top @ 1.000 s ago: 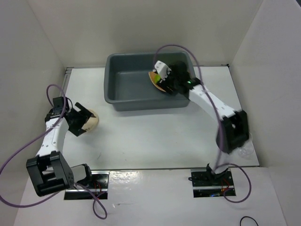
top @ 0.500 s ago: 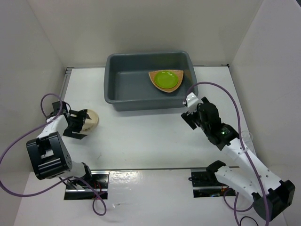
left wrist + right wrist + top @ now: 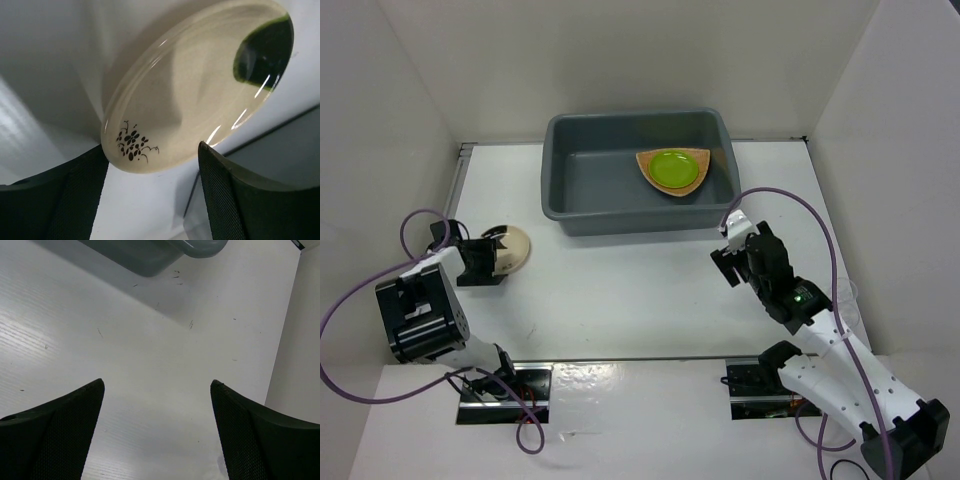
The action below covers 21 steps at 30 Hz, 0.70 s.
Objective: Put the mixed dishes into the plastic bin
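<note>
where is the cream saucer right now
In the top view the cream saucer sits far left on the table, at the left gripper, outside the grey bin.

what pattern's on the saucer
The saucer has a small dark sprig by its rim; best in left wrist view.

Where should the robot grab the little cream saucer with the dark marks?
The saucer lies flat and looks wider than the jaws, so probably pinch its rim at the edge with the dark marks, coming in low from where the left gripper is.
</note>
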Each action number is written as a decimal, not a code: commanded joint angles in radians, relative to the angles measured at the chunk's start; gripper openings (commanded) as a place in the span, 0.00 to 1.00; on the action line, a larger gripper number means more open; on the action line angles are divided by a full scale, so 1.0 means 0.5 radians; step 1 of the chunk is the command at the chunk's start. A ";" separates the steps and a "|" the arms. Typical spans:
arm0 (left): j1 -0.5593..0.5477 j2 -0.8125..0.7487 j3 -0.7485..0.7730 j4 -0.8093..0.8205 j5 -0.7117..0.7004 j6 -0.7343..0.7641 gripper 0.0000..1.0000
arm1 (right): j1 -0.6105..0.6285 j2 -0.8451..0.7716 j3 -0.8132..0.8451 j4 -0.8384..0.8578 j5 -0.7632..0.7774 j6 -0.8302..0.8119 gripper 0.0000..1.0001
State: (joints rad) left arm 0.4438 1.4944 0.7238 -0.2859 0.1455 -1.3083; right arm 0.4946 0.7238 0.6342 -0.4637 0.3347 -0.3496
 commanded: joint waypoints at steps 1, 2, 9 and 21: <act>0.008 0.180 -0.101 0.262 0.052 -0.071 0.78 | -0.004 -0.027 0.014 0.102 0.054 0.058 0.91; 0.008 0.208 -0.101 0.311 0.092 -0.071 0.70 | -0.004 -0.027 0.014 0.102 0.055 0.058 0.91; 0.063 0.318 -0.043 0.382 0.193 -0.053 0.05 | -0.004 -0.027 0.014 0.102 0.073 0.040 0.91; 0.008 -0.056 0.797 0.200 0.074 -0.050 0.00 | -0.004 -0.027 -0.004 0.102 0.073 0.040 0.91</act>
State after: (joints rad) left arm 0.4915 1.5215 0.9855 -0.2703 0.1707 -1.3167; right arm 0.4946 0.7227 0.6338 -0.4580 0.3527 -0.3408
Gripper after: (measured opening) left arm 0.028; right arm 0.907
